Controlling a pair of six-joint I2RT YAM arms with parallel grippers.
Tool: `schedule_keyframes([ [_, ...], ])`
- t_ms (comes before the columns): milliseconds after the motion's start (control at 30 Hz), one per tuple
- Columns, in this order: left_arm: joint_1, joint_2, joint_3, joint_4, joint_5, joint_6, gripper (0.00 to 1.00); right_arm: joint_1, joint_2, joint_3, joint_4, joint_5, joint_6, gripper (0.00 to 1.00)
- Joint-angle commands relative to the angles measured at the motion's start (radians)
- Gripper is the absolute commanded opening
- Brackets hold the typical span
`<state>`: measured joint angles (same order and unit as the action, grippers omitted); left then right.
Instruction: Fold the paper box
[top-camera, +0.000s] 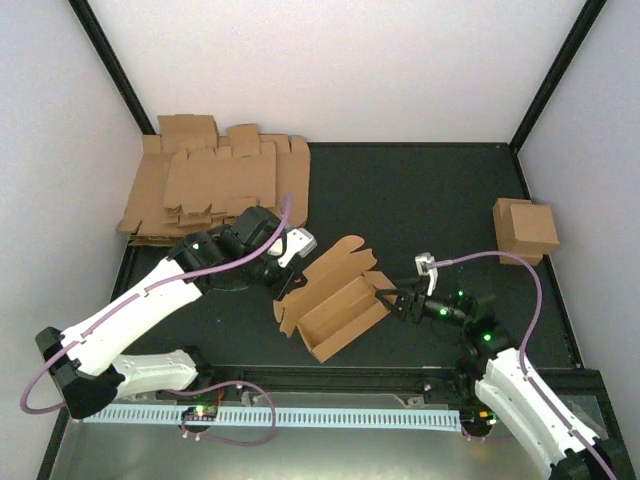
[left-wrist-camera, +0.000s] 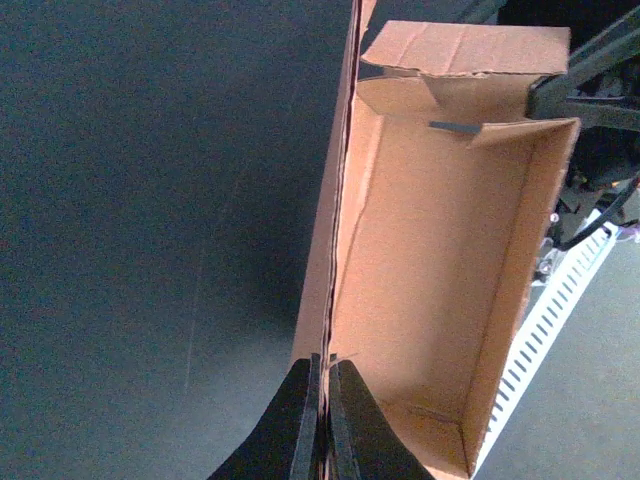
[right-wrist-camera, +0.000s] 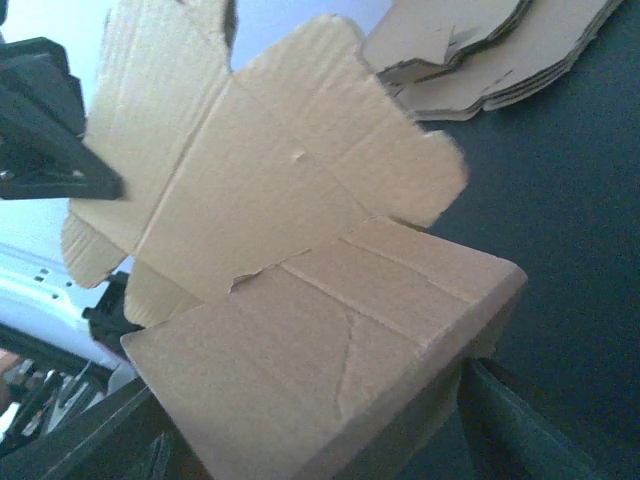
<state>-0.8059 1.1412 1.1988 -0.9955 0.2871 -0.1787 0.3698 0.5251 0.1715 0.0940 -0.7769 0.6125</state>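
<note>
paper box (top-camera: 335, 305) mid-table, blank pile (top-camera: 215, 185) behind left

Right pincer (top-camera: 391, 303) tips: hidden behind the paper box (right-wrist-camera: 330, 350) end in the wrist view, so contact is unreadable.
Left pincer (left-wrist-camera: 323, 375) fingers: cut off by the bottom edge.
Pile of blanks (right-wrist-camera: 500, 50): blurred and cropped at the top edge.
</note>
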Motion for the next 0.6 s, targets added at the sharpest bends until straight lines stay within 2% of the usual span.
schedule_keyframes([
  [0, 0.010, 0.013, -0.003, 0.015, -0.050, -0.002, 0.02, 0.006, 0.038, -0.003, 0.076, -0.140, 0.012, 0.77],
  [300, 0.010, 0.014, -0.011, 0.021, -0.075, 0.007, 0.01, 0.006, 0.042, -0.003, 0.100, -0.159, 0.026, 0.83],
  [567, 0.010, 0.029, -0.034, 0.017, -0.132, 0.018, 0.01, 0.006, 0.042, -0.007, 0.103, -0.169, 0.021, 0.82],
])
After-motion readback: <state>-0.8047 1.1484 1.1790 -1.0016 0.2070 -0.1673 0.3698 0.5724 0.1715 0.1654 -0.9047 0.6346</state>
